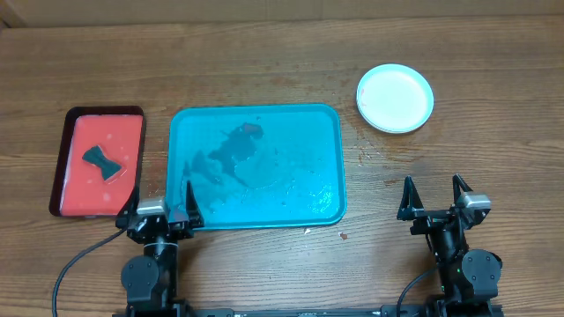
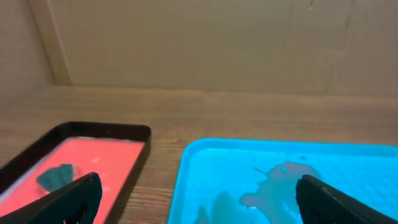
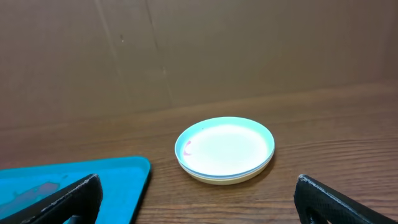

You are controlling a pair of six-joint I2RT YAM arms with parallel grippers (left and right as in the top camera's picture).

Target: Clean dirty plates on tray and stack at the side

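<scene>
The plates (image 1: 395, 98) sit stacked on the wood at the far right, teal-rimmed one with white centre on top; in the right wrist view (image 3: 225, 149) a small red smear shows at its left rim and a yellowish plate edge below. The teal-blue tray (image 1: 256, 165) holds no plates, only dark wet smears; it also shows in the left wrist view (image 2: 286, 180). My left gripper (image 1: 165, 208) is open and empty at the tray's near left corner. My right gripper (image 1: 435, 199) is open and empty near the front edge, well short of the plates.
A red tray with dark rim (image 1: 99, 161) lies left of the teal tray and holds a dark sponge (image 1: 104, 162). A cardboard wall stands behind the table. Small red specks (image 1: 344, 235) lie on the wood near the tray's near right corner.
</scene>
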